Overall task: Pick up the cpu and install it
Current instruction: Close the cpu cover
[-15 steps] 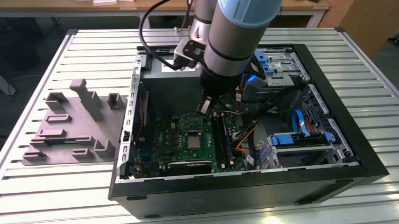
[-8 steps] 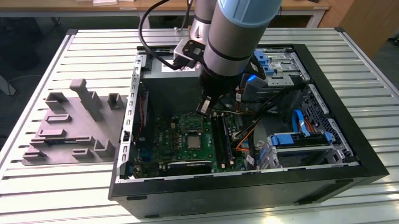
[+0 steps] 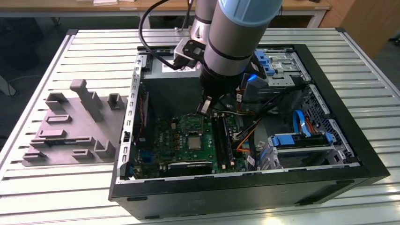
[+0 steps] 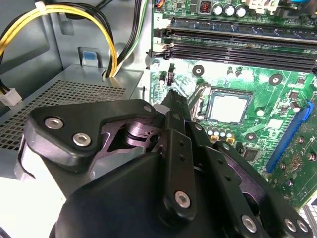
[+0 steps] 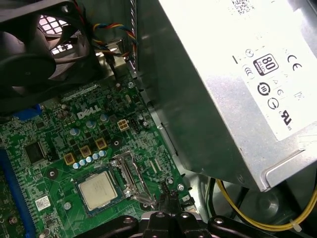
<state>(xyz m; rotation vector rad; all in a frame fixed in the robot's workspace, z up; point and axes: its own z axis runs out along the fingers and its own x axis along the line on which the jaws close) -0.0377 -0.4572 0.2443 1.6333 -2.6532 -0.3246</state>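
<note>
The cpu (image 3: 194, 142) is a small silvery square lying flat in its socket on the green motherboard (image 3: 168, 140) inside the open computer case. Both wrist views show the cpu (image 4: 228, 107) (image 5: 99, 191) with a metal socket frame (image 5: 131, 173) beside it. My gripper (image 3: 205, 107) hangs above the board, a little off to the side of the cpu, toward the power supply. Its black fingers (image 4: 174, 106) are shut together with nothing between them, and the gripper (image 5: 166, 201) touches neither chip nor board.
The big grey power supply (image 5: 237, 89) stands close beside the gripper. Yellow cables (image 4: 74, 15), memory slots (image 4: 237, 47), a black fan (image 5: 34, 54) and blue drive brackets (image 3: 300, 138) crowd the case. A grey fixture (image 3: 69, 126) lies on the slatted table at the exterior view's left.
</note>
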